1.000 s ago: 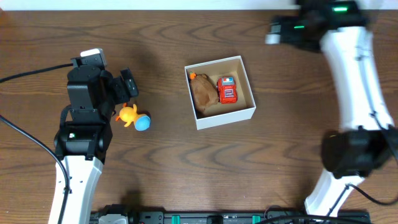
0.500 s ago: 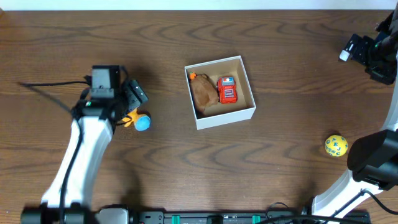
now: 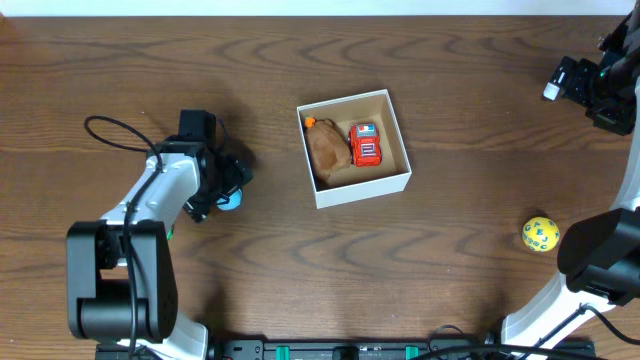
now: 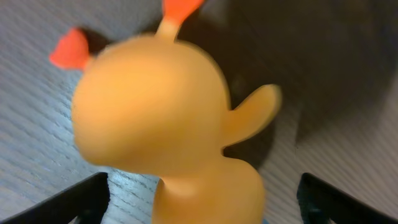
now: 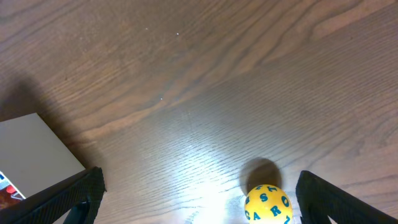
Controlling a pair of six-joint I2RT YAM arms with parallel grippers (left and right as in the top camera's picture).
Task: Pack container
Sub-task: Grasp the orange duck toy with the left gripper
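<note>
The white box (image 3: pixel 397 133) sits near the middle of the table (image 3: pixel 300 270), open at the top, with its brown inside showing. Two toys lie in it side by side: a brown lumpy one (image 3: pixel 325 150) with a small orange tip on the left, and a red car (image 3: pixel 366 144) on the right, touching or nearly touching it.

The left claw (image 3: pixel 228 183) is low over the table, well to the left of the box. From above it covers most of an orange toy, and only a blue part (image 3: pixel 231 201) peeks out beneath it. In the left wrist view the orange toy (image 4: pixel 155 118) fills the frame. It is blurred and rounded, with a stubby wing-like bump on one side and two red-orange bits along its upper edge. The claw's fingers (image 4: pixel 68 202) stand wide apart at the bottom corners, one on either side of the toy. The claw is released and its fingers are not touching the toy.

The right claw (image 5: pixel 199 202) is up at the far right edge of the table, well apart from the box. Its fingers are spread wide and it grips nothing. A yellow ball (image 3: pixel 540 234) with blue letters rests on the table near the right side, well away from the box. In the right wrist view the ball (image 5: pixel 268 204) shows at the bottom and a white corner of the box (image 5: pixel 34 152) at the left edge.
</note>
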